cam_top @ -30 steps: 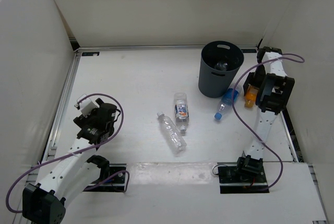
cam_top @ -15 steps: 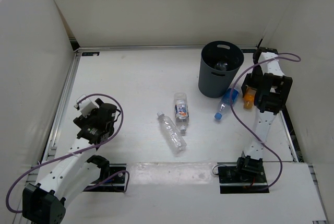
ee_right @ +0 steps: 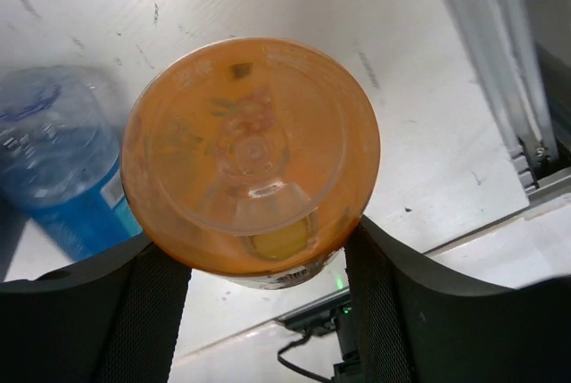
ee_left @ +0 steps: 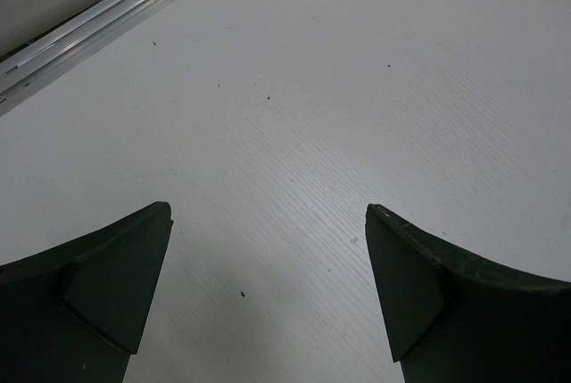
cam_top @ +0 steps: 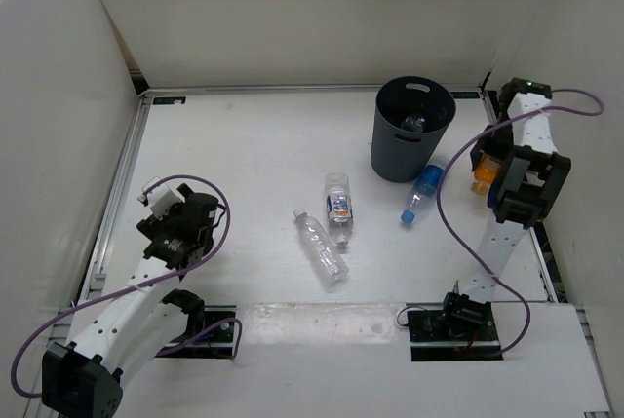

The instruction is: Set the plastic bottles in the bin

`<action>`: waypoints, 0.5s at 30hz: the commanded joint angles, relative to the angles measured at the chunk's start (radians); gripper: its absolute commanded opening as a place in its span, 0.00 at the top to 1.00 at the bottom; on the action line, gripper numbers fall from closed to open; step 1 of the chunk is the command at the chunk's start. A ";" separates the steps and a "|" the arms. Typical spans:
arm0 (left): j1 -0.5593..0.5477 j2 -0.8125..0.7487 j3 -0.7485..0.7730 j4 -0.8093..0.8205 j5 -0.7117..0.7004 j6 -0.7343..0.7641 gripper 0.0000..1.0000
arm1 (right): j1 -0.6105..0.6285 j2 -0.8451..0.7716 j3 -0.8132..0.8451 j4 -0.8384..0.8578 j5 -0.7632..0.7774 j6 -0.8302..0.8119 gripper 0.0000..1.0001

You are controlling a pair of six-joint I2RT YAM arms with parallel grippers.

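My right gripper (ee_right: 266, 258) is shut on an orange-tinted plastic bottle (ee_right: 250, 155), whose round bottom faces the wrist camera. In the top view that gripper (cam_top: 480, 171) and the orange bottle (cam_top: 481, 175) sit right of the dark grey bin (cam_top: 392, 150). A blue-tinted bottle (cam_top: 422, 189) (ee_right: 53, 155) lies on the table beside the bin. A plain clear bottle (cam_top: 320, 247) and a bottle with an orange-blue label (cam_top: 338, 206) lie mid-table. My left gripper (ee_left: 268, 213) (cam_top: 161, 194) hangs open over bare table at the left.
Another clear bottle (cam_top: 413, 123) lies inside the bin. White walls close the table in on the left, back and right. An aluminium rail (ee_right: 500, 53) runs along the right edge close to my right gripper. A rail (ee_left: 107, 21) also borders the left side.
My right gripper has closed on the orange bottle and lifted it. The left arm has not moved.
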 commanded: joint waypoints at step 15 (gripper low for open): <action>0.005 0.046 0.047 0.030 -0.005 0.049 0.00 | 0.263 -0.389 0.363 0.166 0.026 0.048 1.00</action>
